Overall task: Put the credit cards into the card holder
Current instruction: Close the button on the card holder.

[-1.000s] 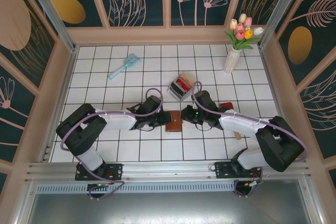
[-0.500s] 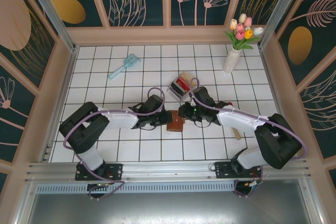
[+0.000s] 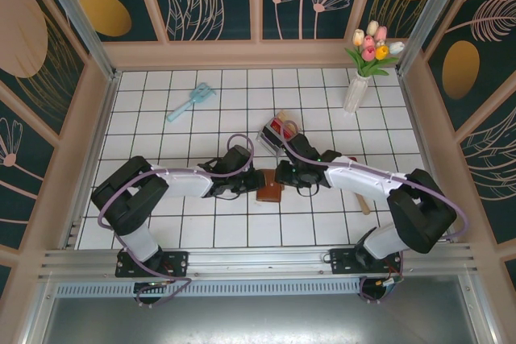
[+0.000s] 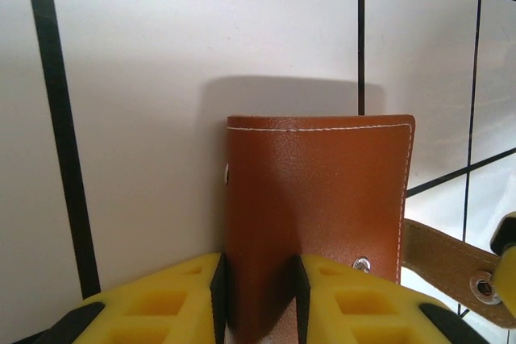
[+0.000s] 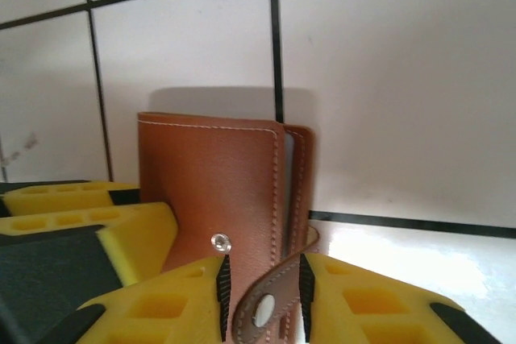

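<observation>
The card holder [image 3: 269, 192], a brown leather booklet with white stitching, lies folded on the white tiles between my two grippers. My left gripper [image 3: 251, 185] is shut on its folded spine edge [image 4: 322, 191], with the leather pinched between the black pads of the gripper [image 4: 256, 296]. From the other side my right gripper [image 5: 262, 288] is closing on the holder's open edge [image 5: 210, 175] and its snap strap [image 5: 270, 304]. The credit cards [image 3: 282, 128], red and black, stand in a clear tray [image 3: 268, 138] just behind the holder.
A red scoop [image 3: 348, 162] with a wooden handle [image 3: 364, 205] lies under my right arm. A pale blue brush [image 3: 191, 102] lies at the back left. A vase of tulips [image 3: 357, 90] stands at the back right. Walls surround the tiled floor.
My right arm has swung its wrist toward the back and left, staying at the holder with its jaws a little wider. The holder has shifted slightly. The left arm has barely moved.
</observation>
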Robot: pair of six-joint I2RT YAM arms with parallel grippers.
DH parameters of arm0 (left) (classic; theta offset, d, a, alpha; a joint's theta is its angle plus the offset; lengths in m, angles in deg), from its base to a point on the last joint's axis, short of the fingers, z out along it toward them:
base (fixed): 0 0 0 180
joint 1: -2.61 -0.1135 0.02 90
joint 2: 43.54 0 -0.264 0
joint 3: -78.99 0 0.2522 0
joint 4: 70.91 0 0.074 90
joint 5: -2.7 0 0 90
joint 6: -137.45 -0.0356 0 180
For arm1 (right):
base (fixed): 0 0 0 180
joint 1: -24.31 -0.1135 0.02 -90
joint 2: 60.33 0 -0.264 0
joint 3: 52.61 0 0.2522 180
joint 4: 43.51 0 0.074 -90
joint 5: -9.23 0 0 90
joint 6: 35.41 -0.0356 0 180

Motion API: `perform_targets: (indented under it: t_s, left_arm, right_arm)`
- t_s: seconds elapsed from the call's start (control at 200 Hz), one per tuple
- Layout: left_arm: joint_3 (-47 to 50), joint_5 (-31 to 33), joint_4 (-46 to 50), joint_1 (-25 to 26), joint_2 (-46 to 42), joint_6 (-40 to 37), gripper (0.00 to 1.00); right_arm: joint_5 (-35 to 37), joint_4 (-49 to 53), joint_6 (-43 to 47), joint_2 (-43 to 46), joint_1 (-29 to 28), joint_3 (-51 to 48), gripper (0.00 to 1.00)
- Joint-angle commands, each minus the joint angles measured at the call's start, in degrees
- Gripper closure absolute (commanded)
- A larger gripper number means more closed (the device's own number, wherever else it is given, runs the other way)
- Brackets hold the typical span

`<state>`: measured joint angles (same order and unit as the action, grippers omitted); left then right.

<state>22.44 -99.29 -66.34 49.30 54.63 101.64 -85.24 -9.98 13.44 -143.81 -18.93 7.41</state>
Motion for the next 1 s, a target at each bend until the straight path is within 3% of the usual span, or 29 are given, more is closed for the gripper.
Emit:
perform_targets:
  t_s: [0.0,0.12,0.586,0.631,0.686,0.891,0.996]
  left_arm:
    - [-0.3,0.0,2.6,0.5,1.7,-1.2,0.70]
    - [-0.5,0.1,2.8,0.5,1.7,-1.3,0.70]
    - [-0.9,-0.5,3.0,0.5,2.0,-1.4,0.70]
    - [-0.9,-0.5,3.0,0.5,2.1,-1.5,0.70]
    - [-0.9,-0.5,2.9,0.5,1.9,-1.3,0.70]
    - [-1.0,-0.7,3.1,0.5,1.9,-1.5,0.70]
    - [-1.0,-0.7,3.3,0.4,1.8,-1.6,0.70]
  right_arm:
    - [2.6,3.9,-0.4,-0.1,-0.9,2.3,0.73]
    - [2.3,3.5,-0.6,0.3,-1.1,2.1,0.87]
    - [-0.9,0.3,-1.9,1.8,-0.4,0.2,0.94]
    - [-1.7,-0.6,-2.2,2.2,-0.1,-0.3,0.90]
    - [-2.1,-0.6,-2.4,2.2,0.3,-0.3,0.79]
    - [-1.0,2.4,-1.6,3.3,0.3,0.4,0.76]
    - [-1.4,3.7,-1.7,3.5,-0.1,0.8,0.70]
